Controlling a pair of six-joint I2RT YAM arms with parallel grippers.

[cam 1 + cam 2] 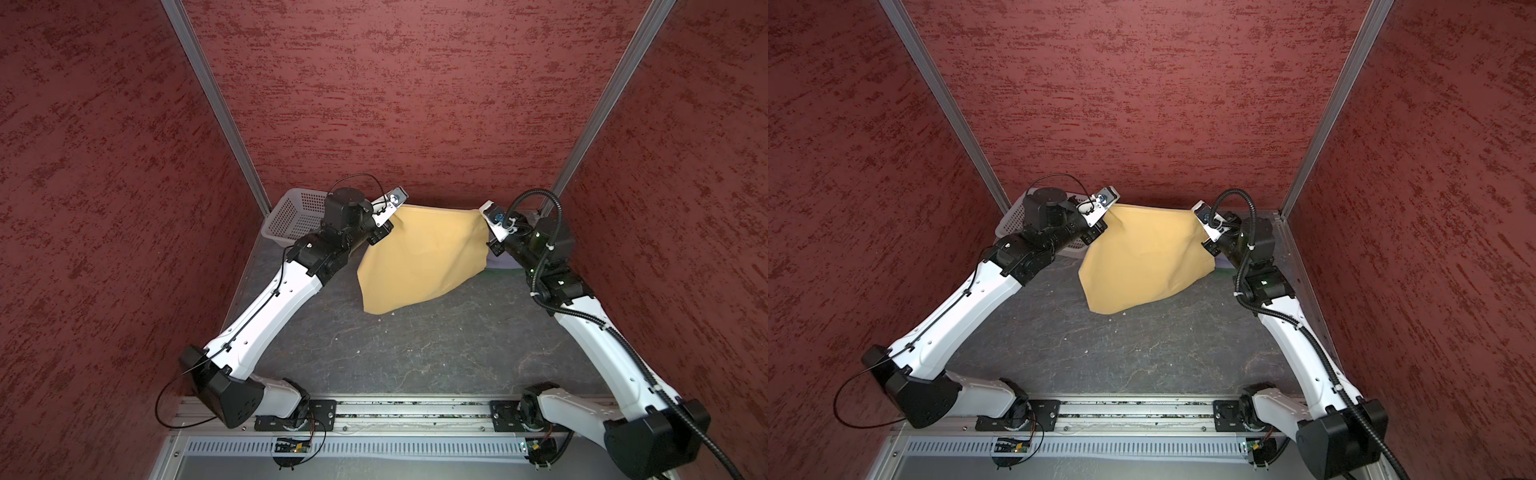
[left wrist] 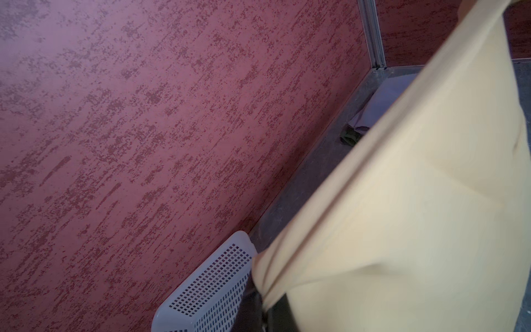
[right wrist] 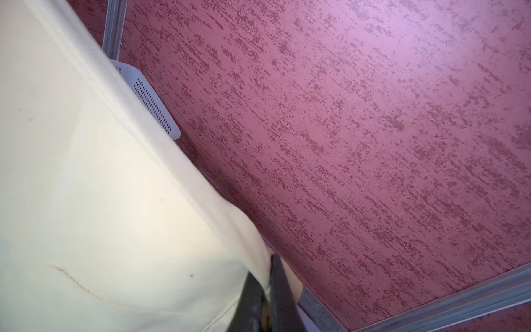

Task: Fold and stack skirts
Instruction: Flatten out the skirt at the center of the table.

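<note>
The mustard yellow skirt (image 1: pixel 419 257) (image 1: pixel 1142 257) hangs spread between my two grippers at the back of the table, and its lower edge hangs free above the tabletop. My left gripper (image 1: pixel 394 215) (image 2: pixel 267 309) is shut on the skirt's upper left corner. My right gripper (image 1: pixel 485 221) (image 3: pixel 268 304) is shut on its upper right corner, with cloth pinched between the dark fingers (image 3: pixel 280 299). In the back right corner a pale lavender-grey skirt (image 2: pixel 382 100) (image 1: pixel 505 262) lies folded on a dark green skirt (image 2: pixel 349 138). The hanging cloth hides most of both.
A white perforated basket (image 1: pixel 291 212) (image 2: pixel 207 293) stands in the back left corner behind my left arm. Red walls close the cell on three sides, with metal posts (image 1: pixel 216 104) at the back corners. The grey tabletop (image 1: pixel 395 353) stretches toward the front rail.
</note>
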